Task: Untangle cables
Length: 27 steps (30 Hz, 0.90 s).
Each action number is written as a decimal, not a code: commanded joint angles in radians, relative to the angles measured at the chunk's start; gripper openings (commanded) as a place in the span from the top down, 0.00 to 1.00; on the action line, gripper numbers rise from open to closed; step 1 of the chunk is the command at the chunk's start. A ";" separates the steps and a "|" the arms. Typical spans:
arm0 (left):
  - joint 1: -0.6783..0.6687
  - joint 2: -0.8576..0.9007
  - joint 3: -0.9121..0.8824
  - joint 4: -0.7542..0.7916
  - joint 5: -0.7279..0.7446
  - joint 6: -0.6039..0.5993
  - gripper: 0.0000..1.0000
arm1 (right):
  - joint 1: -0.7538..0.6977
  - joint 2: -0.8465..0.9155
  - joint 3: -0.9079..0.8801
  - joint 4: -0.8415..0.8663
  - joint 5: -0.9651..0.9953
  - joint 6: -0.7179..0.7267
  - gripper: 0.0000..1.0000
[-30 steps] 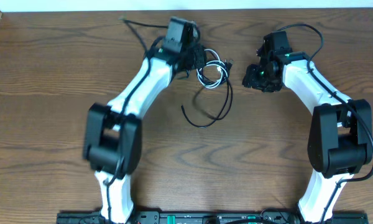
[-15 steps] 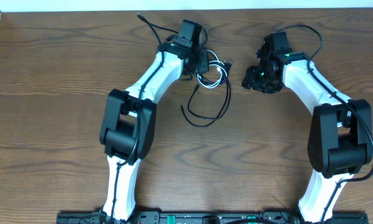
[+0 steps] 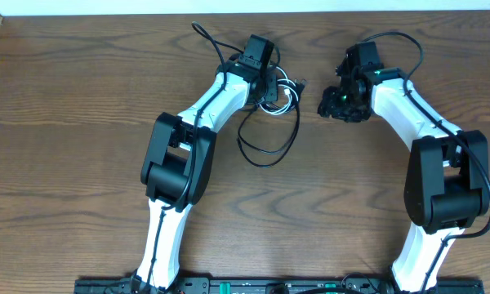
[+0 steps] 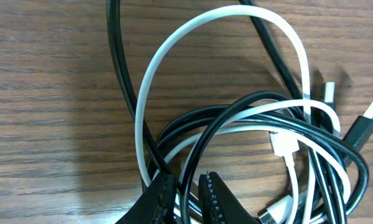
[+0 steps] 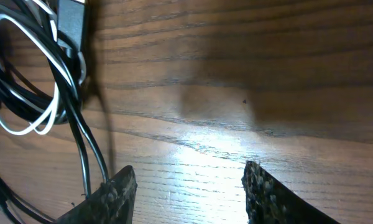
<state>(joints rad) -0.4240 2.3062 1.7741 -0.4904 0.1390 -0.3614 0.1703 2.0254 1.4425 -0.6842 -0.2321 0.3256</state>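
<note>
The white cable (image 4: 148, 81) and black cable (image 4: 115, 50) lie knotted in a bundle on the wooden table, with a black plug (image 4: 360, 127) and a white plug (image 4: 285, 146) at the right. My left gripper (image 4: 186, 193) is closed on strands at the bundle's near edge; a black strand shows between the jaws. In the overhead view the bundle (image 3: 284, 91) sits at the left gripper (image 3: 269, 88), and a black loop (image 3: 296, 131) trails toward me. My right gripper (image 5: 189, 186) is open and empty on the table just right of the bundle (image 5: 81, 143), also seen in the overhead view (image 3: 331, 104).
The table's far edge runs just behind both grippers (image 3: 310, 11). A thicker black arm wire (image 3: 202, 34) arcs behind the left wrist, and another (image 3: 400, 37) loops over the right wrist.
My left arm has come down onto the cable bundle. The black loop's left side has shifted slightly. The right arm has not moved.
</note>
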 commanded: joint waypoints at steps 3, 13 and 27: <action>-0.007 0.045 -0.014 -0.004 -0.077 0.014 0.81 | 0.001 -0.010 0.002 -0.001 -0.006 -0.028 0.48; -0.058 0.047 -0.022 -0.025 -0.076 0.055 0.93 | 0.001 -0.010 0.002 -0.001 -0.014 -0.063 0.47; -0.023 -0.396 -0.021 -0.213 0.336 0.124 0.92 | 0.002 -0.269 0.003 0.096 -0.276 -0.245 0.49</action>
<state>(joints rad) -0.4534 1.9846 1.7409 -0.6945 0.3729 -0.3035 0.1703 1.8675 1.4376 -0.6037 -0.4381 0.1207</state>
